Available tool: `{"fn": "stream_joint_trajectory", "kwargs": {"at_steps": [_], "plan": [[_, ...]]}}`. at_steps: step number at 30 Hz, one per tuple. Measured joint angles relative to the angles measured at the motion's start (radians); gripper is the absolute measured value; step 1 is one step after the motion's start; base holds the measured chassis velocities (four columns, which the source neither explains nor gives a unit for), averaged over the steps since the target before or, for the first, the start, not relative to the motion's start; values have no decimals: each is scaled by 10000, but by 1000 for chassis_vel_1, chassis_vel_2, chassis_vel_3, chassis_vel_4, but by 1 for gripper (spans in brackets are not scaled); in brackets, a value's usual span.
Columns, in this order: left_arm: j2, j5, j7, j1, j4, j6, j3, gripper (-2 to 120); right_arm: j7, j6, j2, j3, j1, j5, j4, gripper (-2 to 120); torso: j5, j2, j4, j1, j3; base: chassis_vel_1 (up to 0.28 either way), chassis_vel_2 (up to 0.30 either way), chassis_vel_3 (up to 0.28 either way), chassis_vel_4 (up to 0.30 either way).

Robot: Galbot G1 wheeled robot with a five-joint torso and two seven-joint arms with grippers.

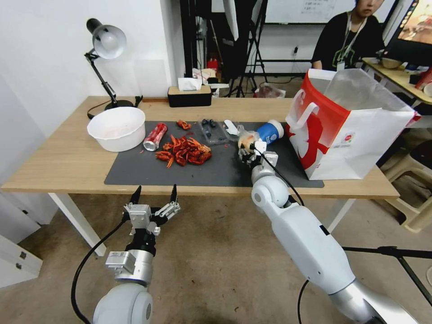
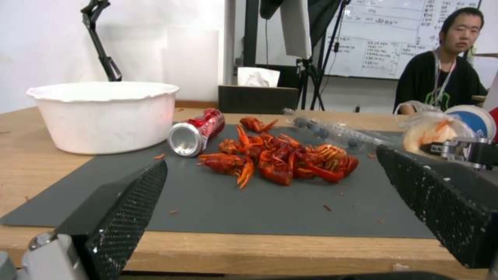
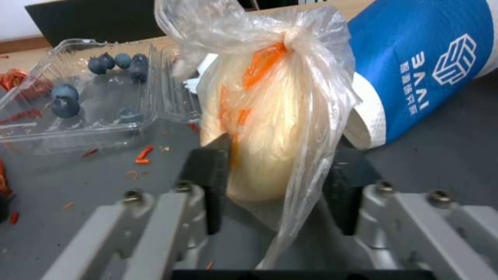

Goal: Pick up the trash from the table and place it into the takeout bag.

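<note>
Food bag [image 3: 270, 105] sits right between the right gripper's [image 3: 277, 186] two dark pads, and that is the relation we watch: one pad lies against its pale bulge, the other is at the loose plastic on the far side, so we read the gripper as closing around the bag but cannot call it a firm pinch. The bag stands with its knotted top up, long axis upright, resting on the dark mat [image 1: 225, 173] just beside the toppled blue paper cup [image 3: 420, 66]. We see thin clear film, crinkled, with a beige lump and orange smears inside; we judge it soft and slippery. The takeout bag [image 1: 346, 130] stands open just to the right arm's outer side, near. The left gripper [image 1: 154, 198] hovers spread wide off the table's [image 1: 54, 166] front edge, well apart, facing the crayfish shells [image 2: 280, 159] and red can [image 2: 197, 132].
</note>
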Motion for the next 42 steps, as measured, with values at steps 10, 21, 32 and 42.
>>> {"fn": "stream_joint_trajectory", "kwargs": {"at_steps": [10,21,32,42], "plan": [[1,18,-6,16,31,-42,28,100,-66,198,-181,147,-178,84,389,2,2,-1,0,0,1,0,0,0,0],[1,90,-7,4,36,-51,98,100,-1559,1405,-1050,1145,-487,558,2586,1,2,0,0,0,0,0,0,0,0],[1,268,23,76,-31,-78,240,100,-639,32,-2311,3547,594,1789,4509,1,2,1,-1,0,0,0,0,0,0],[2,398,64,174,-77,-219,377,100,2242,-2858,-3539,4210,1390,3792,3699,1,3,1,-1,0,0,0,0,0,0]]}}
